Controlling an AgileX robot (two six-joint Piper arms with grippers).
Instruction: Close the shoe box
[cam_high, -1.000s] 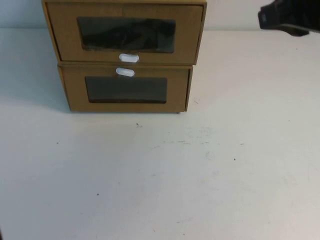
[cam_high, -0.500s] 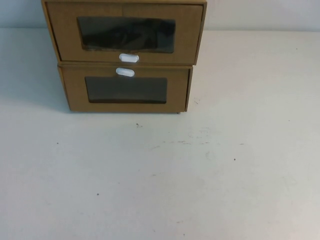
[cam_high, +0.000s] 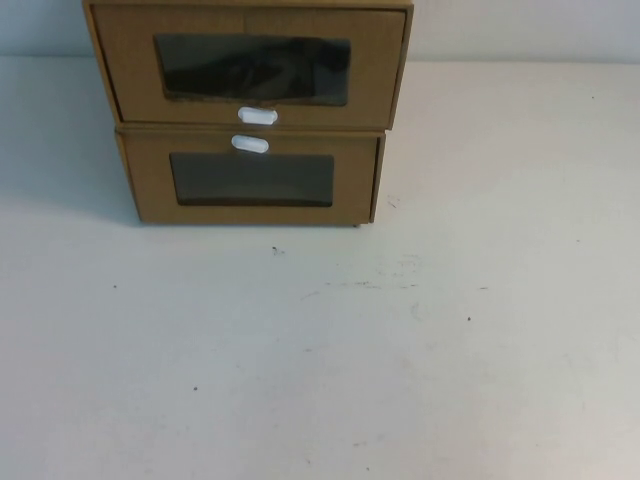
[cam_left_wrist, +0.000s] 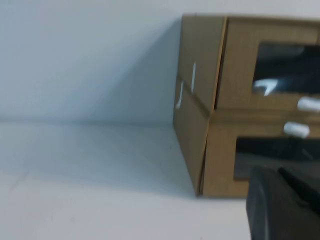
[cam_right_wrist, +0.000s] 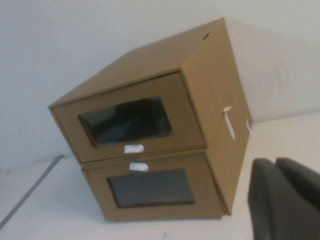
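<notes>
While both grippers show only in their own wrist views, the entries run from them outward.

Left gripper (cam_left_wrist: 280, 200): dark mass at the edge of the left wrist view, low over the table, well short of the stacked boxes and clear of them. Grip state: cannot tell.
Right gripper (cam_right_wrist: 280, 190): dark mass at the edge of the right wrist view, off the right side of the boxes and apart from them. Grip state: cannot tell.
Shoe box (cam_high: 250, 65): brown cardboard, the upper of two stacked boxes, at the far edge of the table and left of centre. Its drawer front sits within the sleeve's frame.
Window (cam_high: 252, 70): clear rectangle in the drawer front, dark contents behind it.
Pull tab (cam_high: 258, 116): small, white, just below the window.
Lower box (cam_high: 255, 180): similar brown box directly beneath, its white tab (cam_high: 250, 144) above its own window.
Tape strips (cam_right_wrist: 228, 122): white, on the stack's right side.
Table (cam_high: 400, 350): white, a few small dark specks.
</notes>
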